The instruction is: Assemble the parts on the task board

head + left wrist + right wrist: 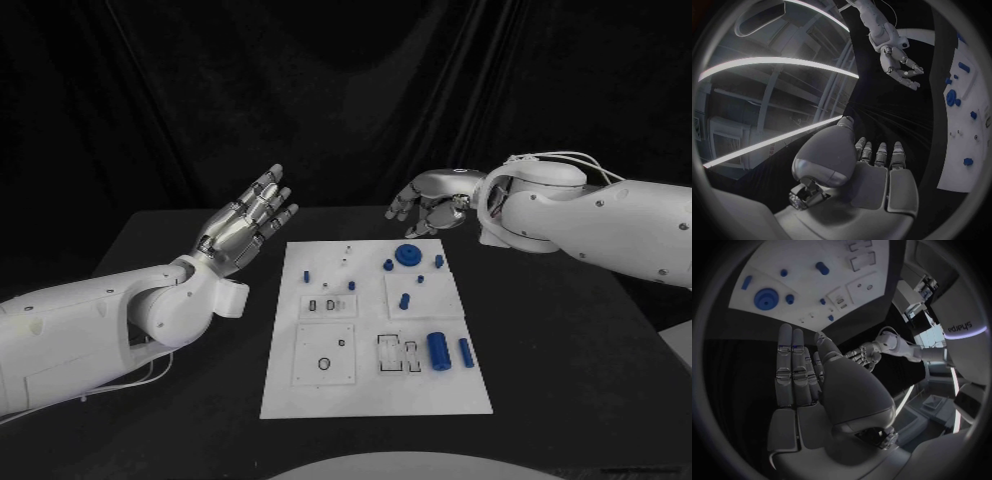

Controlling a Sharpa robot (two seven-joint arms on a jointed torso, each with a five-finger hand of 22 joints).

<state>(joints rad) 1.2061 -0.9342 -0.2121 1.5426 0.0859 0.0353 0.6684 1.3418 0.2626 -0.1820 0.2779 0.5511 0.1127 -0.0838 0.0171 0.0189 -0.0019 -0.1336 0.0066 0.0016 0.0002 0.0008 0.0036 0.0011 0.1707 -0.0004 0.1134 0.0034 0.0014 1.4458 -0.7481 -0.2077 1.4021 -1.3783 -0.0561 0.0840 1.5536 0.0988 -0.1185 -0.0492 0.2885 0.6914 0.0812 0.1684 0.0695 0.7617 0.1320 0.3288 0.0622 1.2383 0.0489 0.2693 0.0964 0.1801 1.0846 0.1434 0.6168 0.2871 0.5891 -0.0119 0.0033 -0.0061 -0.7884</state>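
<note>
White board (378, 400): mid-table, long edges running away from robot; blue parts (438, 351) on it, mostly far half & near the right edge.
Gear (411, 251): blue, by board's far edge, right of centre.
Left hand (248, 222): raised off board's far-left corner, fingers straight & apart, holds nothing, clear of parts.
Right hand (428, 200): above table beyond far edge, just past gear, fingers loosely curved, apart, holds nothing.

We see a white task board (375, 395) on the black bench (577, 380), small blue parts (438, 352) scattered over it, and white arms ending in a silver left hand (248, 222) and silver right hand (428, 200).
</note>
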